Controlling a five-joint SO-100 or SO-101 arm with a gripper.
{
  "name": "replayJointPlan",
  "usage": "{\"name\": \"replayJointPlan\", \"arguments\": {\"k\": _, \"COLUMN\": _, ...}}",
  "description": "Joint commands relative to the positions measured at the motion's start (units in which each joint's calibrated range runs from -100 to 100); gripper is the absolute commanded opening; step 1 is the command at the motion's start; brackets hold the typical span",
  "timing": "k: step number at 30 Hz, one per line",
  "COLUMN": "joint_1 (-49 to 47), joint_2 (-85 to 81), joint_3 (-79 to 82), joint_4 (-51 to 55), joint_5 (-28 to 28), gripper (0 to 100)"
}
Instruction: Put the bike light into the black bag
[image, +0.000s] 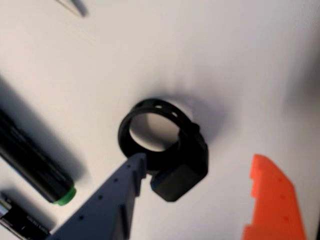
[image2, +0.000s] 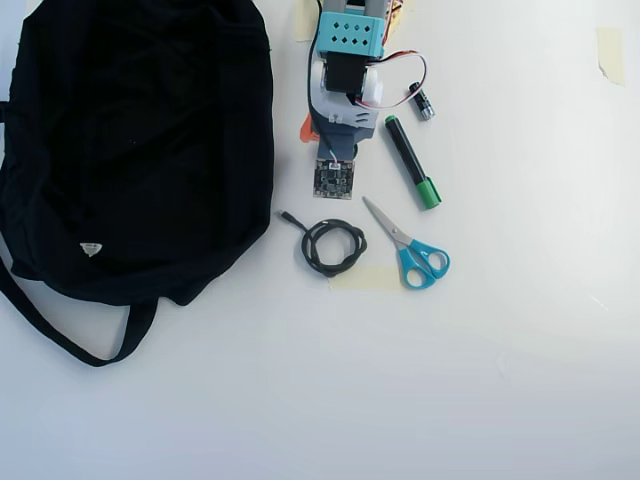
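Your gripper (image: 197, 192) has its jaws apart, straddling the bike light (image: 165, 150) in the wrist view: the grey finger (image: 107, 205) sits just left of the blocky body, its tip at the strap loop's lower edge, and the orange finger (image: 275, 200) stands off to the right with bare table (image: 225, 60) between. Nothing is clamped. The light lies flat, long axis slanting from the round loop at upper left to the block at lower right, the block end nearest the fingers. A black marker with a green cap (image: 35, 162) lies left of the grey finger.

In the overhead view the arm (image2: 345, 80) covers the light. The black bag (image2: 140, 140) lies left of the arm, and a coiled cable (image2: 333, 247) and blue-handled scissors (image2: 408, 243) lie below it.
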Motion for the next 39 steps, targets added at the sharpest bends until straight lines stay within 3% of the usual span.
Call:
{"name": "replayJointPlan", "arguments": {"k": 1, "joint_1": 0.47, "joint_2": 0.62, "joint_3": -1.37, "joint_4": -0.43, "joint_5": -0.18, "gripper": 27}}
{"name": "replayJointPlan", "arguments": {"k": 39, "joint_1": -0.2, "joint_2": 13.32, "joint_3": -1.37, "joint_4": -6.72, "joint_5": 0.03, "gripper": 27}}
